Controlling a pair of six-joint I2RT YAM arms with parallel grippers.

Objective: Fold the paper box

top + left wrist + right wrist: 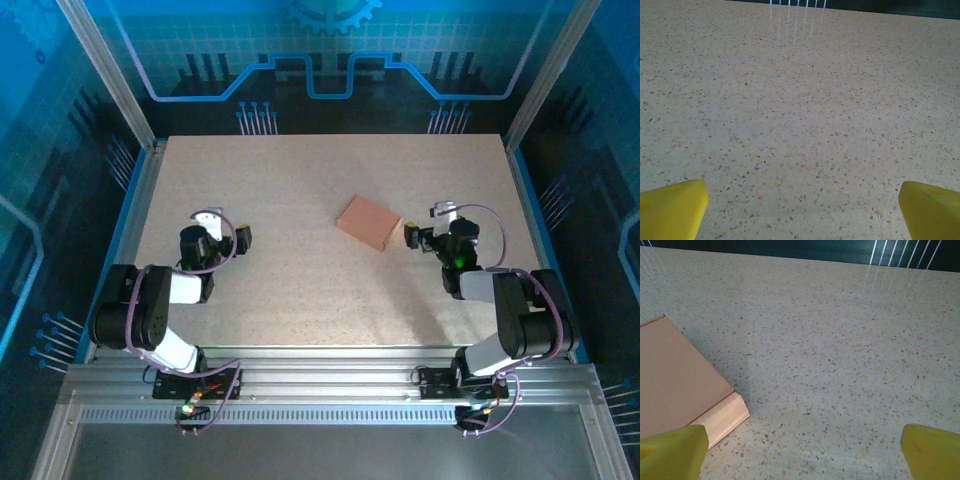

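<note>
The paper box (369,221) lies on the table a little right of centre, a flat, closed salmon-orange shape turned at an angle. In the right wrist view the paper box (677,385) fills the left side, with its lid flat and a low side wall facing the camera. My right gripper (411,236) sits just right of the box, open, apart from it; its yellow fingertips (672,450) frame bare table. My left gripper (243,237) rests far to the left, open, with nothing between its yellow fingertips (670,207).
The speckled beige table (300,300) is bordered by a blue raised rim and metal posts at the sides and back. Both arm bases stand at the near edge on an aluminium rail.
</note>
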